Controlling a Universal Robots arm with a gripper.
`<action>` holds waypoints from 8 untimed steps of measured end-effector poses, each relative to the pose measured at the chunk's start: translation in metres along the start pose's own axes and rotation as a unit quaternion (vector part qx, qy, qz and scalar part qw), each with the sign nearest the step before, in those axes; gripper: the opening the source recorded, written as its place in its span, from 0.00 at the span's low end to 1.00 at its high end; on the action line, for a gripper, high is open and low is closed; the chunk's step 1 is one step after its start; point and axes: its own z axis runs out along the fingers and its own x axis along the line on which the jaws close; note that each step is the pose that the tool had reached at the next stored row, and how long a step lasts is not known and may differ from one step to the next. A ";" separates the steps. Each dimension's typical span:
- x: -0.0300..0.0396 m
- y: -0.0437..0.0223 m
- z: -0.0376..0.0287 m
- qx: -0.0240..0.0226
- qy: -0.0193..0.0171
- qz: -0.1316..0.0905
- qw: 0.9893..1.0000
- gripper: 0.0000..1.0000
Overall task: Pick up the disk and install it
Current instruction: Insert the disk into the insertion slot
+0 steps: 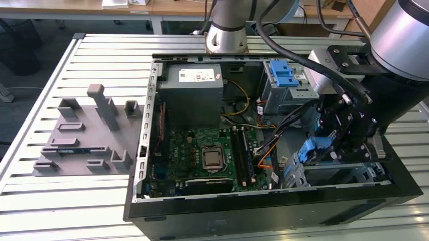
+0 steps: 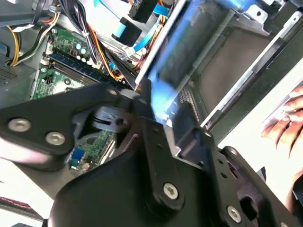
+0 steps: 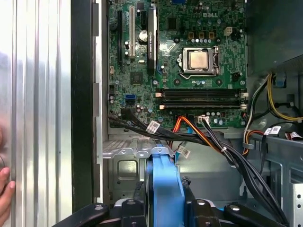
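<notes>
— What's all this sitting on?

— A slatted metal table point(image 1: 100, 65), bare aluminium ribs. Wooden-topped desks point(image 1: 181, 6) run along the back of the room, and the floor is dark.

— Take me across it.

— At the exterior view's left, a grey moulded fixture point(image 1: 87, 135) lies flat on the slats. Next to it is the open computer case point(image 1: 268, 216). It has a grey power supply point(image 1: 194, 88) at the back and a green motherboard point(image 1: 208, 155) in front of that. A blue latch bracket point(image 1: 285, 74) sits towards the far corner.

— And the disk?

— Over on the exterior view's right. The disk point(image 1: 312, 150) stands on edge with its blue rail showing, at the metal drive cage point(image 1: 342, 173) in the case's near corner. The gripper point(image 1: 338, 145) is opening around it. In the first wrist view the black fingers point(image 3: 139, 198) stand open on either side of it. I can't tell whether it's seated in the cage.

— Anyone close by?

— A person's hand point(image 2: 286, 123), just beside the case in the second wrist view.
</notes>
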 end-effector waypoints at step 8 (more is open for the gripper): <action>0.0000 0.0000 -0.0001 0.000 0.001 0.000 1.000 0.49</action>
